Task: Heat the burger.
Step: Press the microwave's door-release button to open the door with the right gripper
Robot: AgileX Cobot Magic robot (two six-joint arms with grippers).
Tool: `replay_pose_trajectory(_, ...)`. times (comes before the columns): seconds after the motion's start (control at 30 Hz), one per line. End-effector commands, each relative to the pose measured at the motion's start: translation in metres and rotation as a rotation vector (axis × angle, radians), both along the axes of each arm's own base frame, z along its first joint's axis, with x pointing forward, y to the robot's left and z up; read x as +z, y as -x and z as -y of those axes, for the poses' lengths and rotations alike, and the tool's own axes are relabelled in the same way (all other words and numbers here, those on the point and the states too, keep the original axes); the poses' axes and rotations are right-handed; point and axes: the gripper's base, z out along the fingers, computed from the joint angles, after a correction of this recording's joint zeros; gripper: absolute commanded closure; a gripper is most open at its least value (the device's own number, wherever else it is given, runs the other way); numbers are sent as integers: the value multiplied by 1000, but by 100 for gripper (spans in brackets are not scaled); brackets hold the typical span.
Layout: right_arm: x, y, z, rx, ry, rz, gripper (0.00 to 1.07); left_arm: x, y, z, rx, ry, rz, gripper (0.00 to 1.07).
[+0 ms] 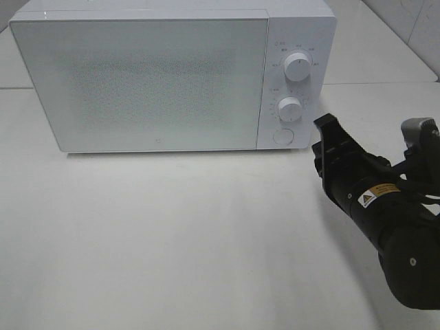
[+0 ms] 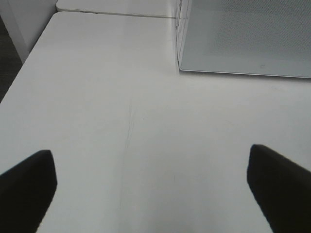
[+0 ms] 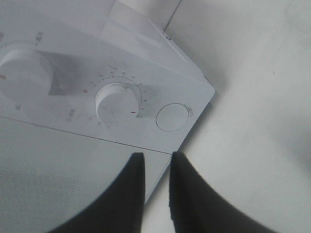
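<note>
A plain white table fills most of the scene, meeting a second white table along a straight seam at the back. Pale wall tiles show in the far corner, and dark floor lies past the table's edge. The light is soft and even, with a faint thin line across the tabletop.

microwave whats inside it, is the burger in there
Cannot tell. The microwave door is shut and its speckled panel hides the inside. No burger shows in any view.

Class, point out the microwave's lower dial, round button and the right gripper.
lower dial (image 3: 115, 101), right wrist view, its centre.
round button (image 3: 172, 117), right wrist view, its middle.
right gripper (image 3: 156, 158), right wrist view, between its fingertips.
</note>
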Motion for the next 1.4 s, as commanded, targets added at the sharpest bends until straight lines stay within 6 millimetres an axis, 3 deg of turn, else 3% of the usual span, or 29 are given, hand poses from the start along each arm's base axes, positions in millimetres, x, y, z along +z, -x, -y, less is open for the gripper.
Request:
replay_pose_trajectory(0.03,2,-1,-3,-55,-218,-3,104,0,2,1,-1,8,27,5)
replay_pose_trajectory(0.2,0,0,-3,-97,-338,-30,107,0,2,1,-1,8,27,5)
replay_pose_trajectory(0.5,-2,-2,-3,-127,-357,-69,107,0,2,1,-1,8,27,5)
replay_pose_trajectory(0.77,0,-19,-8,-136,-343,-68,107,0,2,1,-1,8,27,5)
replay_pose_trajectory(1.4,-29,-66,-35,-174,-376,-109,107,0,2,1,-1,8,27,5)
